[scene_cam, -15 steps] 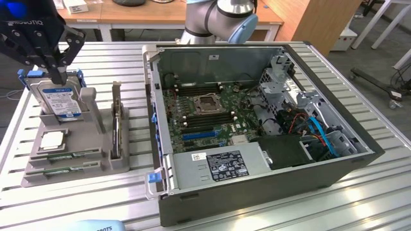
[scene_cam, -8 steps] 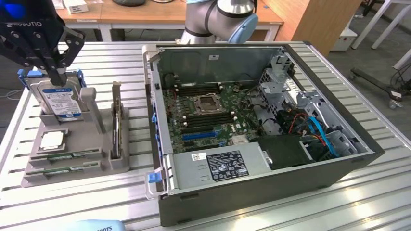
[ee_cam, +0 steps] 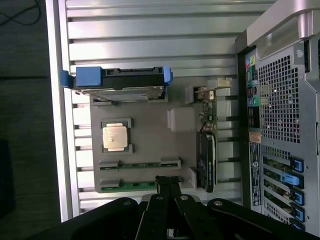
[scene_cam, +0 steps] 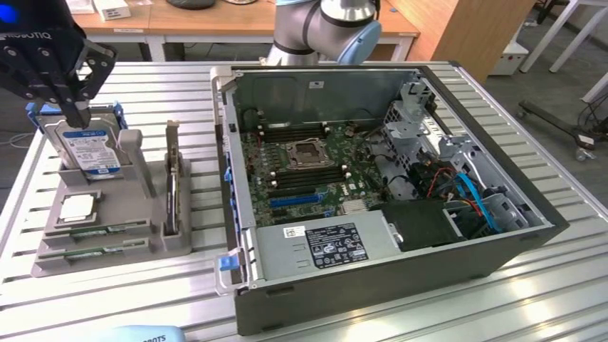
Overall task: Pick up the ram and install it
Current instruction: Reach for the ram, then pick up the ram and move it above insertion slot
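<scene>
Hovering over grey tray [ee_cam: 150, 145], fingers [ee_cam: 163, 187] pressed together, empty; 2 ram sticks [ee_cam: 140, 165] beside processor [ee_cam: 115, 136].

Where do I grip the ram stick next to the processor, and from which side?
Probably its long upper edge, at mid-length, from straight above, with the jaws across its thickness. The ram seems to stand on edge in the tray, which cups both its ends.

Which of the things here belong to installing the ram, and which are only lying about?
For the job:
- ram sticks, two lying in the tray
- pincer, shut
- motherboard in the open PC

Lying about:
- hard drive
- processor
- expansion card
</scene>
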### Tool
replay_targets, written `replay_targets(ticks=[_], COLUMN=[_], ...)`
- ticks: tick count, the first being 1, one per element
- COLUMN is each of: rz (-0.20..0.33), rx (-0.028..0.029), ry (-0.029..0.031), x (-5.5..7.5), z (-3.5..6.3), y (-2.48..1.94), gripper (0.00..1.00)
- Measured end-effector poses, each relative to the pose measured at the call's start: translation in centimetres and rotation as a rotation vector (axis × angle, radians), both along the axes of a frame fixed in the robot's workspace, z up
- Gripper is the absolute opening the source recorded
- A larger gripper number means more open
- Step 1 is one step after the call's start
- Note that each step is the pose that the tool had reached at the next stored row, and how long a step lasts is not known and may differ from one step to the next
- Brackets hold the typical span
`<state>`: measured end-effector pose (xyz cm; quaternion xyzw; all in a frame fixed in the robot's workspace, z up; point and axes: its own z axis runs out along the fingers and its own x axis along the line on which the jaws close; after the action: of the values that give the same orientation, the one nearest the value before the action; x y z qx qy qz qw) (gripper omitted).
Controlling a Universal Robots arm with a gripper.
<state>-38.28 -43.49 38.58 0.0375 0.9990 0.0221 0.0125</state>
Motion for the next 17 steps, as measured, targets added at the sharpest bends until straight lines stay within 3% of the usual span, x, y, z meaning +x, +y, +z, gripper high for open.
replay_targets(ticks=[9,17], rz=[0.0,0.0], rx=[0.0,0.0], ry=[-0.0001,0.0], x=[-1.1,-1.3], z=[-0.04,-0.05], y=[0.0,0.0], gripper=[0.1,0.1])
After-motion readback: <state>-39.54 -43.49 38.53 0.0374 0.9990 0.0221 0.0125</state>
